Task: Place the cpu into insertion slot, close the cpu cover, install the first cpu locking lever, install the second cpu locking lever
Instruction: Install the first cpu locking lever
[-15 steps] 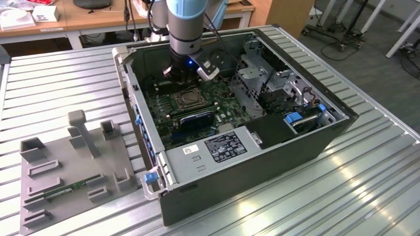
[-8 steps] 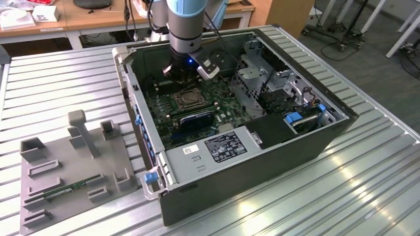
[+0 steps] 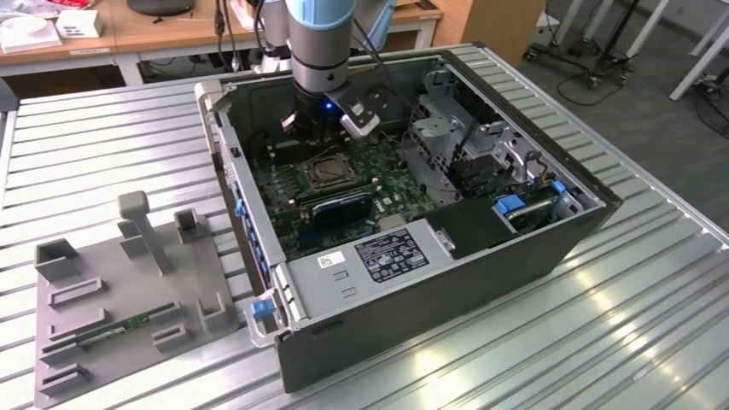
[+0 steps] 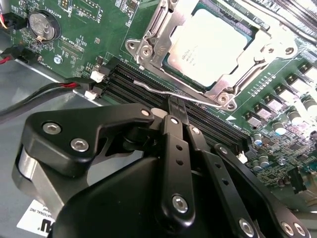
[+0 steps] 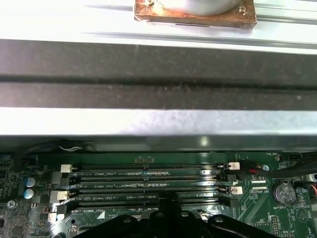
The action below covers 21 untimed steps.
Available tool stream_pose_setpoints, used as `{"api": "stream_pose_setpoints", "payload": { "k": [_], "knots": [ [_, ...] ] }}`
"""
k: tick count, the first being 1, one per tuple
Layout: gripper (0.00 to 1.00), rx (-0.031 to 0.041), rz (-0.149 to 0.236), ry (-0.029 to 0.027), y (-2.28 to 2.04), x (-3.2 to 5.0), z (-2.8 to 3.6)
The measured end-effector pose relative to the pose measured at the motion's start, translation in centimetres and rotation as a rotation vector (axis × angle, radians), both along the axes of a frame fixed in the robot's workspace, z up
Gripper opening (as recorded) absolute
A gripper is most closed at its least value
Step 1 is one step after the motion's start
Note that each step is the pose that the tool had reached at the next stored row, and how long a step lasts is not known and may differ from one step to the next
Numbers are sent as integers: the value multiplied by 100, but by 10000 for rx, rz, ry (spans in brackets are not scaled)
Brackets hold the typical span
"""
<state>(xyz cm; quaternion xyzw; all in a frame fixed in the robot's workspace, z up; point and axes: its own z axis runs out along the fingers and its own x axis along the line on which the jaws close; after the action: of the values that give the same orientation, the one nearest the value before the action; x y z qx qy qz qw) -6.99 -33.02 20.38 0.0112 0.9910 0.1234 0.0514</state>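
Cpu (image 4: 210, 47) sits seated on the board (image 4: 74, 39). Beside the memory slots (image 4: 124, 79), the wire lever (image 4: 158, 90) lies at the tips of the end effector (image 4: 177, 105), whose fingers are narrow and together. A slipping push could scrape those slots or leave the lever unhooked and the cover (image 4: 262, 49) loose.

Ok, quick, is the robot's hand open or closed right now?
The hand is closed, its tip at the thin locking lever; a grip on it cannot be told.
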Motion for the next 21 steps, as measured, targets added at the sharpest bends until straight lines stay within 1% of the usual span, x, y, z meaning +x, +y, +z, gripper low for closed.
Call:
{"api": "stream_pose_setpoints", "payload": {
  "k": [5, 7, 11, 16, 21],
  "knots": [
    [11, 3, 0, -66, 0, -18, 23],
    [11, 1, 1, -81, 0, -31, 23],
    [11, 0, 0, -129, 0, -90, 24],
    [11, -1, 1, -132, 0, -99, 29],
    [11, 1, 1, -146, 0, -98, 86]
  ]
}}
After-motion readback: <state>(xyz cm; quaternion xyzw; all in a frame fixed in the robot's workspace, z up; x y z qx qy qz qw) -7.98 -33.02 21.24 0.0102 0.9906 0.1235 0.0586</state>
